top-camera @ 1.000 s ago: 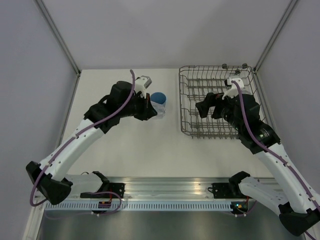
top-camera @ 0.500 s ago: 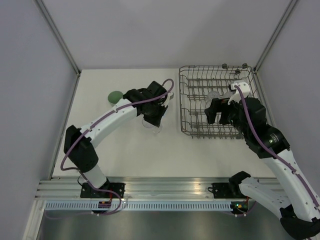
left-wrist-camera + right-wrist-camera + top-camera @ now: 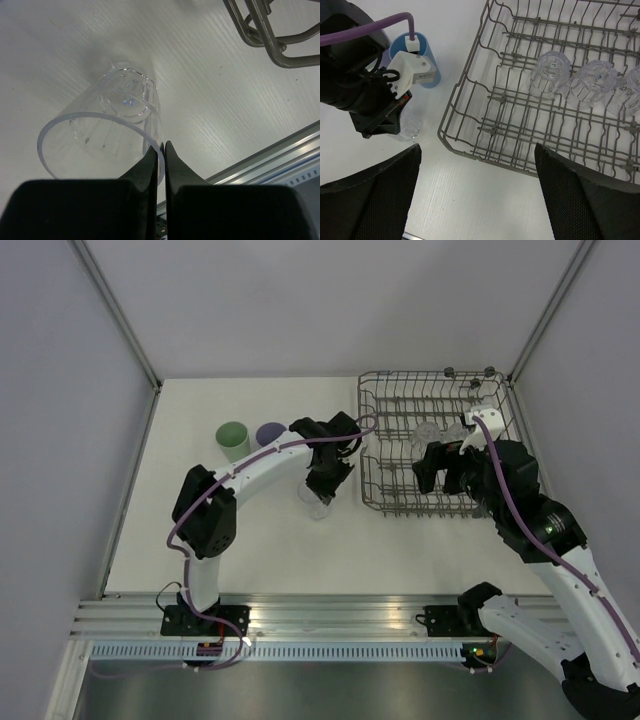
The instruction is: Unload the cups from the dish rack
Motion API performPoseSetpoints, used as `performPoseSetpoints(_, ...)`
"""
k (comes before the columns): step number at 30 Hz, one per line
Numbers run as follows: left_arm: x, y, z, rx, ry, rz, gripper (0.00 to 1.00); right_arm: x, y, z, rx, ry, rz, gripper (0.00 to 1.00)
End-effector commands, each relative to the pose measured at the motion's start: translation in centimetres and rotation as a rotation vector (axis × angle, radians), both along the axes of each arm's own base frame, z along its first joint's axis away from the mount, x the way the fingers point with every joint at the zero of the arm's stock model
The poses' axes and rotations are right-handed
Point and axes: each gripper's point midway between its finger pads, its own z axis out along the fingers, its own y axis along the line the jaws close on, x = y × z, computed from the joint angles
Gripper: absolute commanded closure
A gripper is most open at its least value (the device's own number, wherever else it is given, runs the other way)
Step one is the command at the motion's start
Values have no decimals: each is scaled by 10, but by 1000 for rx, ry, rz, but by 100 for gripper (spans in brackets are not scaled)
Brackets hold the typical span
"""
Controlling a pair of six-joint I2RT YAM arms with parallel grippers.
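Clear plastic accounts for four of the seven cups, and three of those four sit in the dish rack (image 3: 365, 455). They stand bottoms up in a row among the tines: one (image 3: 550, 72), a second (image 3: 595, 82) just beside it, and a third (image 3: 632, 95) cut off by the edge of the right wrist view.

The fourth clear cup (image 3: 100, 135) stands on the bench (image 3: 220, 530), mouth up, near the rack's near-left corner but apart from it. The left fingers (image 3: 152, 167) are closed to a sliver on the near wall of this cup at its rim, one tip inside and one outside.

Three pastel tumblers also stand on the bench, to the left of the rack. The mint green tumbler (image 3: 232, 436) and the lavender tumbler (image 3: 270, 433) are side by side. The blue tumbler (image 3: 427, 50) is just beyond the left wrist and is hidden under that arm in the top view.

The right fingers (image 3: 380, 195) are spread wide with nothing between them, and hang above the rack. So four cups are on the bench and three are in the rack.
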Motion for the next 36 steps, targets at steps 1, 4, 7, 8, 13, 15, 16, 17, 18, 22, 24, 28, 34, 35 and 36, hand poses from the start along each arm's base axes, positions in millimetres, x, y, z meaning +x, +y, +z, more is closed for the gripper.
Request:
performPoseSetpoints(1, 7, -8, 6, 4, -34, -52, 94, -3, 1, 6, 5, -24, 20, 2)
performPoseSetpoints(4, 8, -9, 1, 22, -26, -55, 93, -3, 3, 6, 9, -24, 30, 2)
performPoseSetpoints(7, 9, -8, -1, 43, -27, -56, 90, -4, 3, 6, 8, -28, 35, 2)
performPoseSetpoints(8, 11, -7, -1, 52, -34, -54, 88, -4, 3, 6, 9, -29, 35, 2)
performPoseSetpoints(13, 12, -7, 1, 55, -43, -55, 76, -4, 1, 5, 3, -29, 28, 2)
performPoseSetpoints(15, 13, -7, 5, 52, -51, -53, 69, -3, 1, 6, 3, -33, 24, 2)
performPoseSetpoints(16, 12, -8, 6, 47, -53, -57, 65, -3, 0, 6, 1, -34, 22, 2)
performPoseSetpoints(17, 11, -9, 8, 42, -59, -61, 62, -2, 0, 5, -2, -32, 18, 2)
performPoseSetpoints(18, 11, -8, 10, 44, -62, -57, 59, -2, 0, 4, -4, -33, 17, 2)
performPoseSetpoints(22, 7, -11, 34, -15, -101, -55, 43, 5, -8, 4, -17, -27, -42, 2)
performPoseSetpoints(24, 5, -17, 45, -69, -116, -56, 36, 14, -18, 3, -26, -18, -131, 2)
performPoseSetpoints(28, 4, -16, 82, -162, -202, -23, 13, 32, -25, -1, -34, 2, -234, 2)
performPoseSetpoints(34, 12, 14, 128, -207, -387, 106, 0, 71, -27, -16, -6, 63, -275, 2)
performPoseSetpoints(35, 20, 24, 133, -189, -446, 160, 0, 79, -29, -19, -4, 70, -281, 2)
performPoseSetpoints(36, 22, 36, 151, -209, -504, 209, 0, 85, -31, -24, -6, 85, -281, 2)
